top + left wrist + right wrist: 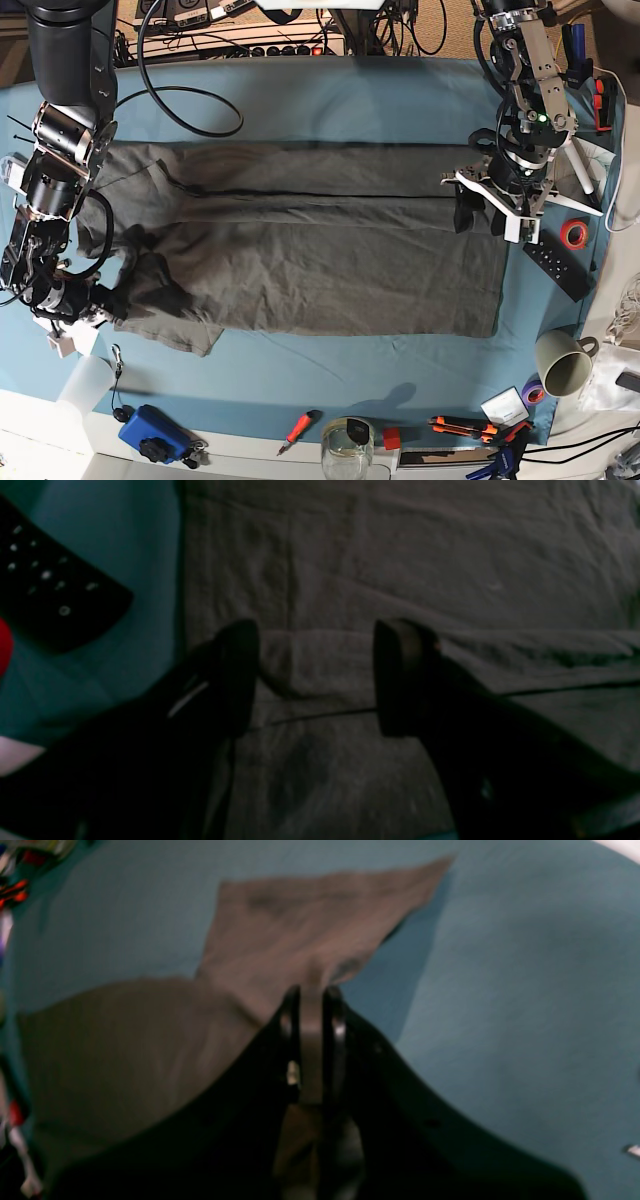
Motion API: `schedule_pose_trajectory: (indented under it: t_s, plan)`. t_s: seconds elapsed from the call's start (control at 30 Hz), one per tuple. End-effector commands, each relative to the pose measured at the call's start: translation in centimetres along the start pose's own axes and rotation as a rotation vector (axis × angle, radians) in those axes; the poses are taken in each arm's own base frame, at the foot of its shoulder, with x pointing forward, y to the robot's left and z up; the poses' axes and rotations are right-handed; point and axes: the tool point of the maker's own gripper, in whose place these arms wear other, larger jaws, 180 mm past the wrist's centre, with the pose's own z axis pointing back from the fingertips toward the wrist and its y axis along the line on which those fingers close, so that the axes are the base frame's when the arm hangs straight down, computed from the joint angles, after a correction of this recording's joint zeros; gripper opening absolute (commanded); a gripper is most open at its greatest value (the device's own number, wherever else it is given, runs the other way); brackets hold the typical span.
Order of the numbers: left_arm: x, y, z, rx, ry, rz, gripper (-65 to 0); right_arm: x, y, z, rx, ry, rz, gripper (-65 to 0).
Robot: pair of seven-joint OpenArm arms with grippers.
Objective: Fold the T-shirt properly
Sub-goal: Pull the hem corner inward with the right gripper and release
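While one T-shirt [310,255] lies spread across the middle of the base view on the blue-covered surface [330,95], it is held at one end with an empty tool over the other, presumably so that a long fold can be carried over evenly. At the lower left of that view the right tool [312,992] is closed tight on a pinch of grey cloth near the sleeve, and in its wrist view the cloth is seen drawn up into a peak from the cover, which suggests a lift for folding. At the right of the base view the left tool [315,675] is held with its jaws partly open and nothing between them, poised over the hem end where a ridge of cloth runs across; it is judged to be placed for a grasp not yet made. Counted: one shirt, two tools, one remote control [557,267], one mug [565,363] and one roll of red tape [573,235] beside the shirt's right end.
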Motion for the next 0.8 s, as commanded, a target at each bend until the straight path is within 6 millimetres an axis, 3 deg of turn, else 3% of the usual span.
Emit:
schedule_pose_trajectory:
  t_s: [0.0,0.6,0.77]
  plan:
    - [1.8,-0.2,0.2,-0.013,-0.061,-0.013,-28.9,2.6,0.9,1.3,0.03,-0.061,0.025,-65.0]
    - [1.8,-0.2,0.2,-0.013,-0.061,-0.012,-28.9,0.4,1.9,1.4,0.085,0.059,0.048,-65.0]
    - [1.8,-0.2,0.2,-0.012,-0.061,-0.012,-28.9,0.3,2.4,1.5,0.114,0.064,0.041,-46.3]
